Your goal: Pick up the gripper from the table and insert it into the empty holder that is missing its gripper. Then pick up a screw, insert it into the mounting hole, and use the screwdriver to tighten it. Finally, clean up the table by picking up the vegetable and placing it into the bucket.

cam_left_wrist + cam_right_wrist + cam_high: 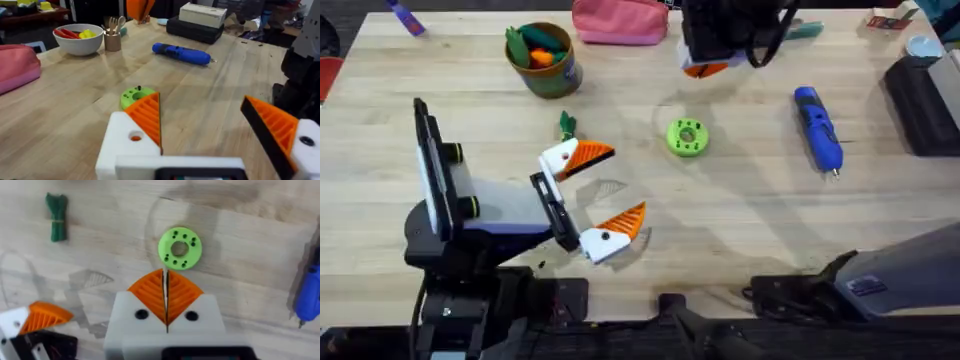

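My left gripper stands open low over the table, both orange ribbed fingers in place and nothing between them. The dark green vegetable lies just beyond its far finger. High over the table's back, my right gripper is shut on nothing, above the green round disc. The blue screwdriver lies to the right. The green bucket, holding toy vegetables, stands at the back left. The loose gripper finger already sits in its holder on my left gripper, still without its screw, and a screw stands in the green disc.
A pink pouch lies at the back. A black case sits at the right edge. The left wrist view shows a white bowl and a utensil cup on the table, near its far edge.
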You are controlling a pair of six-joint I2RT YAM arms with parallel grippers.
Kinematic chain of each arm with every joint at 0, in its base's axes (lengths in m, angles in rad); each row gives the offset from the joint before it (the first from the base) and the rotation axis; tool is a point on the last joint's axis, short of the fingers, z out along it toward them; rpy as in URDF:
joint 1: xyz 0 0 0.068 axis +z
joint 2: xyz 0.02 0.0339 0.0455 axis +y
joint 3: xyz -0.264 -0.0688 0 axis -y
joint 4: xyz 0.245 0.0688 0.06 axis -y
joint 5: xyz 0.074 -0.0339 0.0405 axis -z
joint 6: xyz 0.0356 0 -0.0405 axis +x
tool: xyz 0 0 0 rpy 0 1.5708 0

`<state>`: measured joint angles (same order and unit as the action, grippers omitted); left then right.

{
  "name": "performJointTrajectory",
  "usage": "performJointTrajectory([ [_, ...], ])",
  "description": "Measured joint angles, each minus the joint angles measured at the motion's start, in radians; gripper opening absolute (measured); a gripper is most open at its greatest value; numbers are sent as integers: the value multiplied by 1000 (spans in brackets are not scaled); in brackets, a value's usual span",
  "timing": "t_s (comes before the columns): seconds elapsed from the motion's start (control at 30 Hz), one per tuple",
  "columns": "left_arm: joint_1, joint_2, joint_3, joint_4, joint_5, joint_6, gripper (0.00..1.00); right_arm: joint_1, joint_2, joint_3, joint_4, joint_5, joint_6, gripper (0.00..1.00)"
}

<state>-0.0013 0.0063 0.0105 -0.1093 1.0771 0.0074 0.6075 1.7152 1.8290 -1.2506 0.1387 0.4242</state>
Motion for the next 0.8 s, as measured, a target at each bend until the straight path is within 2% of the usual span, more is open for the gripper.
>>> performJointTrajectory([
  [0.23, 0, 0, 0, 0, 0, 0, 985, 98, -56, 0, 1, 0, -110, 5],
  [0.53, 0, 0, 0, 0, 0, 0, 985, 131, -59, 0, 16, 3, -154, 5],
  [0.8, 0, 0, 0, 0, 0, 0, 985, 304, -59, 0, 65, 3, -271, 5],
])
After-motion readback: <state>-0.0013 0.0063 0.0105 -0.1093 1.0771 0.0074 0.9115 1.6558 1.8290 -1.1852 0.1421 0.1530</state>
